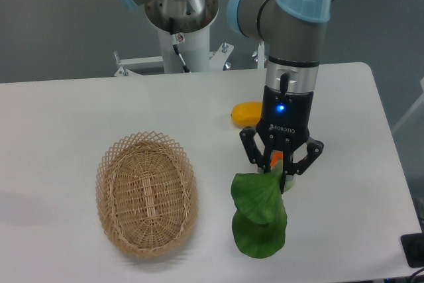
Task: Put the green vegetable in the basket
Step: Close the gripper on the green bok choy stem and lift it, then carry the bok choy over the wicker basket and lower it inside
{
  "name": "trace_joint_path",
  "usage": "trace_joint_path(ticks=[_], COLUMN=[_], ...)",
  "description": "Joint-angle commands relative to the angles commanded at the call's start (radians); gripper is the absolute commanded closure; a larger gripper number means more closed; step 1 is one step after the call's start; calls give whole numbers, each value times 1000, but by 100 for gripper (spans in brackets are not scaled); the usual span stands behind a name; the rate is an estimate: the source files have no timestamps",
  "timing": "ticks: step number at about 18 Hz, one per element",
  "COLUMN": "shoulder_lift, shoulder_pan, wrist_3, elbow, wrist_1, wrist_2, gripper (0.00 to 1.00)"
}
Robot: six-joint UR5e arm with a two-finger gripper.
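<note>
**Claw at the stalk, basket waiting to the side**

The claw (281,171) stands tilted over the stalk end of the green vegetable (260,215). Fingers straddle the top of the plant; they are pressed onto it, with leaves and something orange behind them. The leaves hang above the worktop (66,111) toward the near edge, so the plant looks already lifted.

Judged step: the carry, after the grasp. Next move calls for a sideways carry to the basket (147,194), high enough to pass its lattice rim.

The basket sits on the worktop, apart from the vegetable, with bare surface between them. It looks empty. A yellow-orange item (246,113) lies behind the claw, away from the likely path. The leaves hang near the front edge; a dropped plant could slide off there.
</note>
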Motion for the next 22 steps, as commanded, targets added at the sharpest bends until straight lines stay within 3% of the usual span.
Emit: trace_joint_path(ticks=[3,7,12,16,22], shoulder_lift=[41,58,25,-7,-95], shoulder_pan=[-3,-70,-257,-348,-454], wrist_3=[9,8,-43,-159,-167], elbow=[-80,-157,-174,-203,-213], wrist_1=[0,-2,-11,-8,3], wrist_2=[3,60,309,363,478], gripper=[78,78,78,78,78])
